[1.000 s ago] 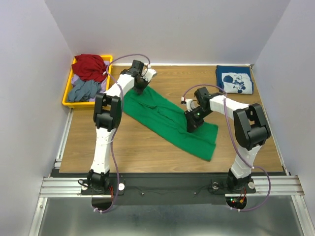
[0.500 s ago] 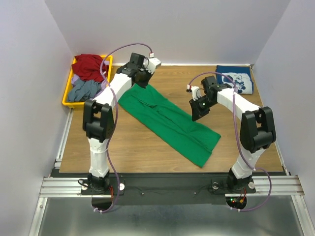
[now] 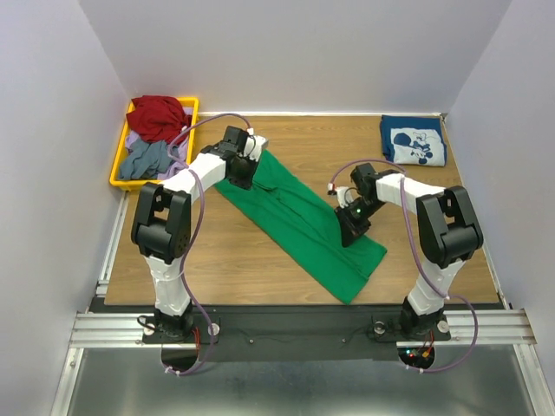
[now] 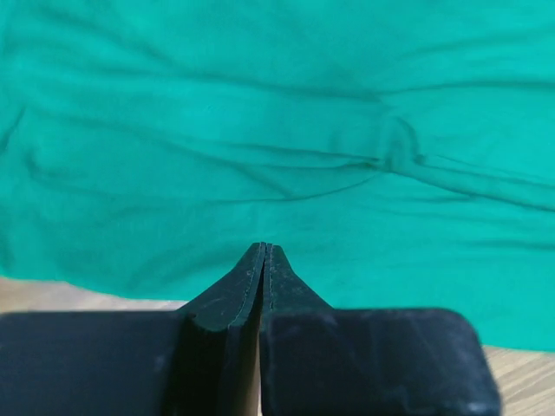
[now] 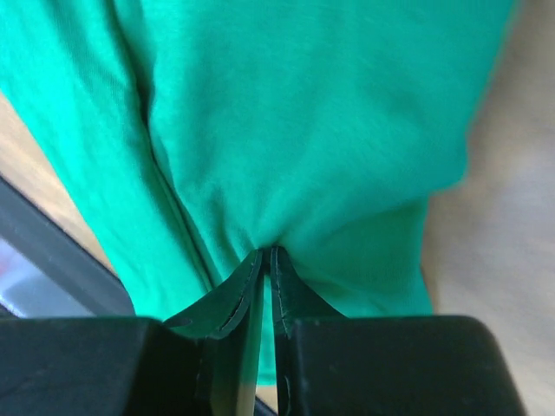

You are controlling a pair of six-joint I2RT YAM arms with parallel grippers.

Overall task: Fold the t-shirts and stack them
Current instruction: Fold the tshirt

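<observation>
Navy t-shirt (image 3: 413, 140) sits folded at the far right corner of the table (image 3: 217, 251), while green t-shirt (image 3: 295, 217) lies mid-table as a long diagonal strip, right gripper (image 5: 267, 251) pinching its near end, left gripper (image 4: 266, 247) closed at its far end with no cloth visibly caught, cross-folds and stacking left.

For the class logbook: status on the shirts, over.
Left gripper shut, right gripper shut on green t-shirt. Shirt stretched diagonally. Navy t-shirt folded, far corner. No obstruction.

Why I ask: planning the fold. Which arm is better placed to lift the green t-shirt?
Right, probably: its pincer pinches the green t-shirt, cloth puckering at its tips; left pincer looks shut empty.
</observation>
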